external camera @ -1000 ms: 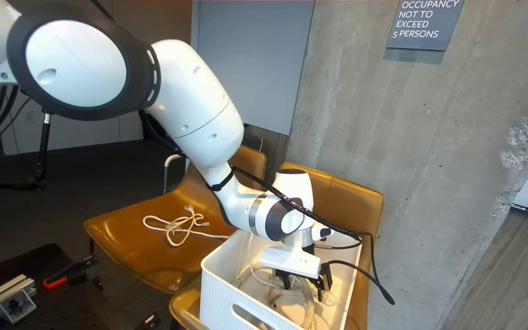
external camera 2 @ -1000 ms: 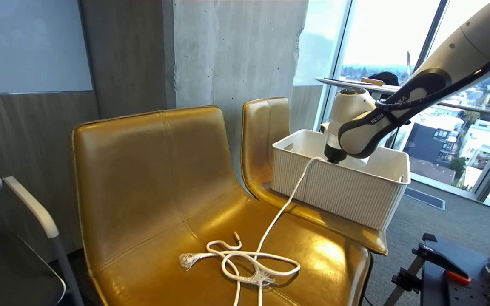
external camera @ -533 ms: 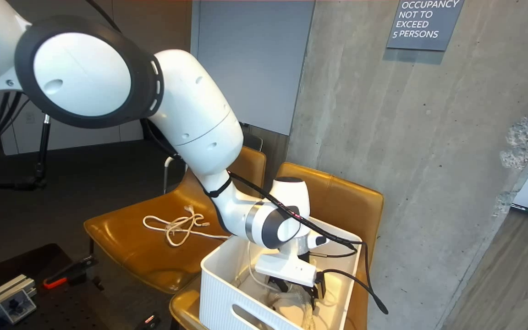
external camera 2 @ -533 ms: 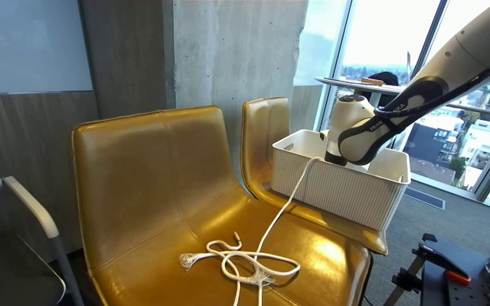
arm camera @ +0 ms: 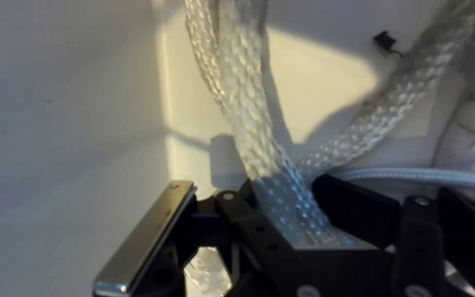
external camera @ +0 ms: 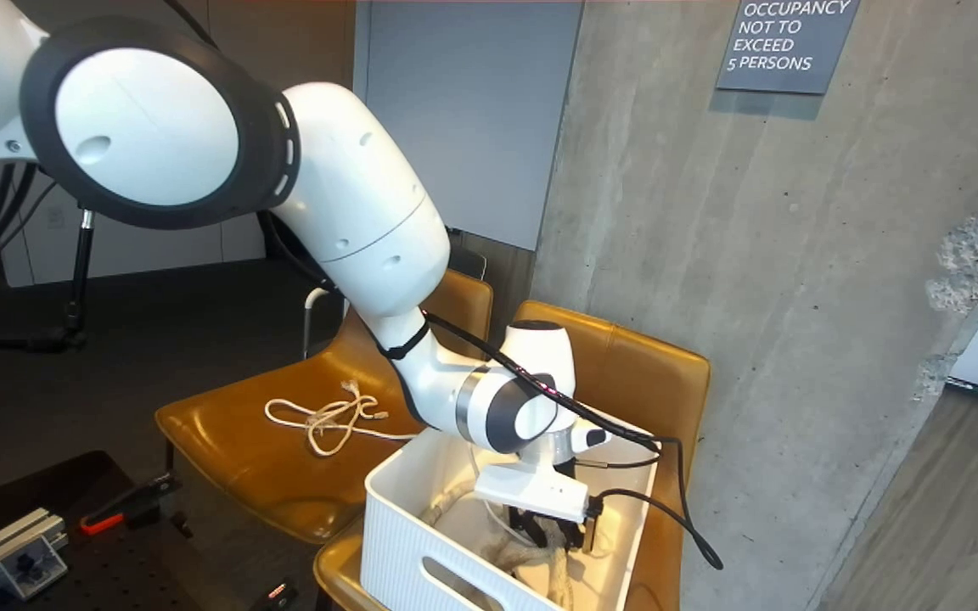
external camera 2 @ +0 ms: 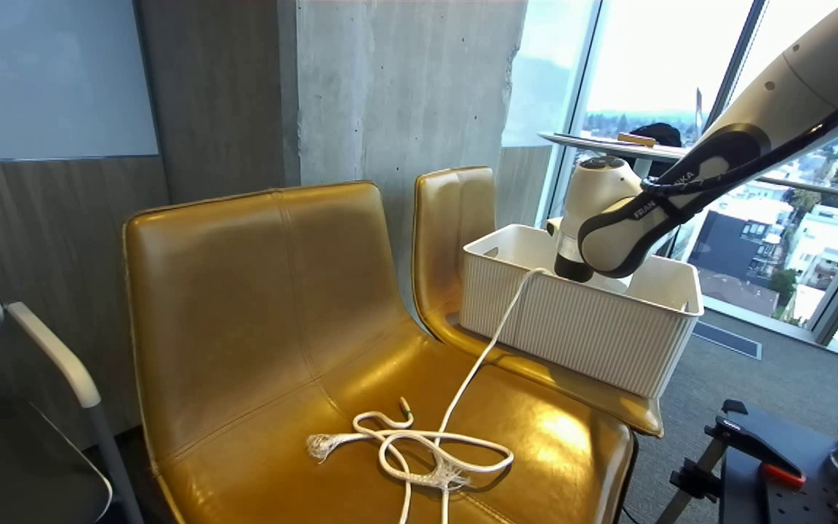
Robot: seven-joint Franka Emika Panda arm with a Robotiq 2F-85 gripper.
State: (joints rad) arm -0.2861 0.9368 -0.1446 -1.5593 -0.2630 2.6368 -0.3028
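In an exterior view, daylight washes out the windows [external camera 2: 652, 58] at upper right, and glare shines off the tan seat [external camera 2: 535, 407] at lower right. In an exterior view, the floor [external camera: 158, 365] at left is dim. The wrist view looks soft: shadows edge a warm-lit patch, and the braided rope [arm camera: 243, 99] turns bluish lower down.

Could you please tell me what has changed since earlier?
The black gripper has dipped slightly and closed on the thick pale braided rope; the white ribbed plastic bin has edged toward the neighbouring glossy tan chair. That chair and its tangled white cord stayed put.
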